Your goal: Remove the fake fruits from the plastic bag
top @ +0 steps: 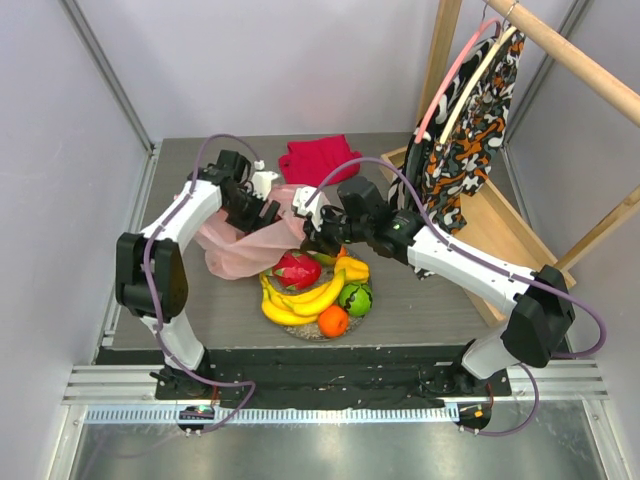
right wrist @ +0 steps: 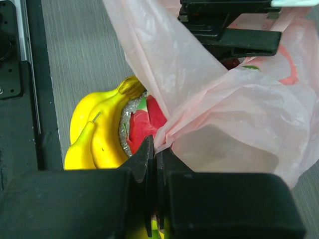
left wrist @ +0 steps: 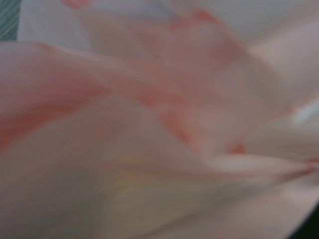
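Our left gripper (top: 262,212), at the plastic bag (top: 235,250), is open. Bananas (top: 300,300), dragon fruit (top: 297,268), watermelon (top: 355,297) and orange (top: 333,321) lie outside. Our right gripper (right wrist: 155,154) pinches a bag fold; any fruit left inside is hidden.

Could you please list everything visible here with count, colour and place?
table: one, grey, under everything
plastic bag: one, pale pink, left of the fruit
bananas: one bunch, yellow, plate's left
dragon fruit: one, pink-red, behind the bananas
watermelon: one, green, right of the bananas
orange: one, orange, plate's near edge
yellow fruit: one, yellow, behind the watermelon
plate: one, clear glittery, under the fruit
red cloth: one, red, table's far edge
patterned garment: one, black-white-orange, hanging on the rack
wooden rack: one, pale wood, right side
left gripper: one, black, against the bag, jaws open
right gripper: one, black, shut on the bag
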{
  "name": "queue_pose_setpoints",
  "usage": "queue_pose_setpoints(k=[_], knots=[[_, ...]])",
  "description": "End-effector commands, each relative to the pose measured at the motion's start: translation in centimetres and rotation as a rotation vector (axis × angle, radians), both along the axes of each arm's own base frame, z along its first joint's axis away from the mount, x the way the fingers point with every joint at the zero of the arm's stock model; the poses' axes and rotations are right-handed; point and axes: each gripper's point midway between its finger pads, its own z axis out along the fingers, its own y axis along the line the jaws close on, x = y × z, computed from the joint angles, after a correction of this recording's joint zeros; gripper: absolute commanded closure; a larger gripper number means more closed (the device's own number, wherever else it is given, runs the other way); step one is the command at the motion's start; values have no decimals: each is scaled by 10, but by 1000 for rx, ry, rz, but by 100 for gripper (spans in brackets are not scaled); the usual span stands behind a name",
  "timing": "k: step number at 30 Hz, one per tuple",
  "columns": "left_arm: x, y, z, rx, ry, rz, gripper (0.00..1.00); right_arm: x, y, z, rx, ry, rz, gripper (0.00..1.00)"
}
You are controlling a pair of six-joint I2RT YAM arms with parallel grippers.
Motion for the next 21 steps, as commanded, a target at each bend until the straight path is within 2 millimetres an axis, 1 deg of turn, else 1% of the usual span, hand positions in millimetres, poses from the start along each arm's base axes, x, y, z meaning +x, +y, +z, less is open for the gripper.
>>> queue_pose_setpoints(k=[1, 2, 4, 5, 7, 8, 10, 11, 12, 13, 14, 15, 16, 19, 20, 21], knots=[[9, 31, 3, 153, -82, 20, 24, 1, -2, 14, 22, -41, -8, 99], [15, 34, 3, 167, -115, 25, 23, 1, -2, 13, 21, -40, -6, 99], [14, 39, -6, 200, -103, 16, 21, 1, -1, 13, 23, -39, -9, 99], [6, 40, -12, 209, -58, 8, 22, 2, -1, 13, 21, -39, -8, 99], [-1, 41, -19, 217, 1, 8, 22, 2, 0, 12, 18, -38, -5, 99], [-10, 43, -27, 226, 46, 9, 18, 4, 1, 13, 15, -41, -3, 99], [-17, 50, -33, 254, 59, 26, 17, 4, 2, 11, 10, -46, 2, 99], [-17, 52, -35, 262, 43, 33, 16, 4, 2, 11, 9, -45, 1, 99], [-24, 55, -44, 275, 58, 32, 17, 5, 1, 11, 10, -43, 0, 99], [-25, 57, -47, 288, 55, 35, 17, 4, 2, 10, 9, -40, 0, 99], [-20, 60, -49, 300, 30, 47, 17, 4, 3, 10, 14, -33, -3, 99], [-21, 62, -52, 308, 27, 56, 17, 4, 3, 10, 15, -30, -3, 99], [-14, 61, -52, 306, -3, 64, 18, 4, 3, 9, 16, -27, -4, 99], [-2, 63, -58, 322, -21, 107, 19, 3, 5, 9, 19, -24, 0, 99], [3, 63, -60, 321, -32, 123, 21, 3, 5, 8, 17, -22, 0, 99], [5, 65, -62, 329, -34, 133, 25, 3, 5, 8, 18, -21, -1, 99]])
